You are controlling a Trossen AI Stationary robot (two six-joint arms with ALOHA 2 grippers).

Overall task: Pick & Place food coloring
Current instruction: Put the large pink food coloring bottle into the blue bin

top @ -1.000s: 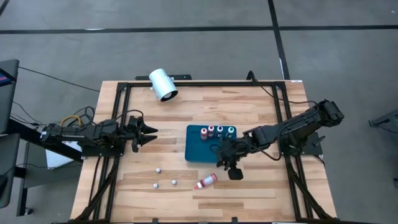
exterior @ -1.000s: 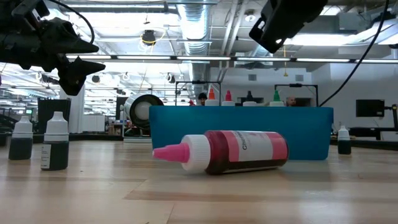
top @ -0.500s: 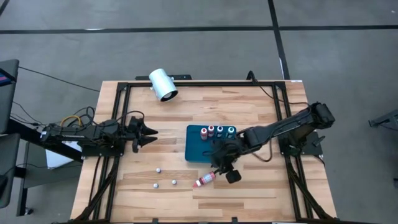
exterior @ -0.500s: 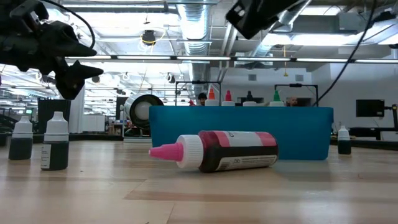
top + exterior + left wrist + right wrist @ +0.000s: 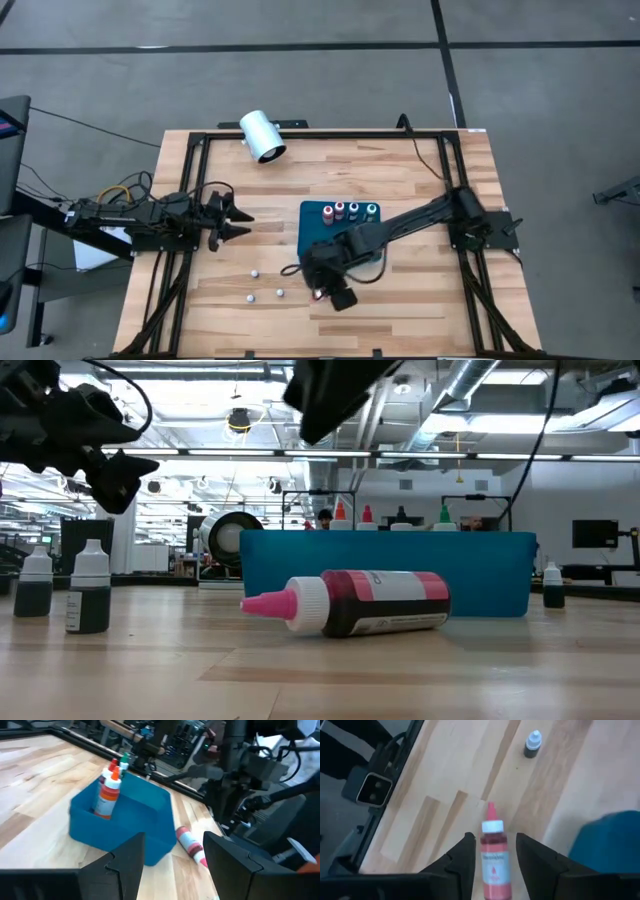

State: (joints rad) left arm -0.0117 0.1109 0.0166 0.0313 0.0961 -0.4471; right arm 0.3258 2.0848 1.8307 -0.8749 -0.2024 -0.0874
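A red food coloring bottle (image 5: 493,857) with a white cap and pink tip lies on its side on the wooden table (image 5: 420,170), just in front of the blue tray (image 5: 318,240). My right gripper (image 5: 495,837) hovers open above it, one finger on either side and clear of it. Several bottles (image 5: 350,210) stand in a row in the tray's far part. Three tiny dropper bottles (image 5: 255,272) stand on the table at near left. My left gripper (image 5: 240,218) waits open at the table's left, above the wood.
A large white cylinder (image 5: 262,137) lies at the far left edge. A black frame (image 5: 320,134) runs round the table. In the low view the lying bottle (image 5: 360,603) sits before the tray wall (image 5: 480,575), with dropper bottles (image 5: 90,590) at the left.
My right gripper has travelled from near the tray's near right corner toward the table's left and near edge, ending over the lying red bottle. The bottle has rolled a little on the table and shifted slightly.
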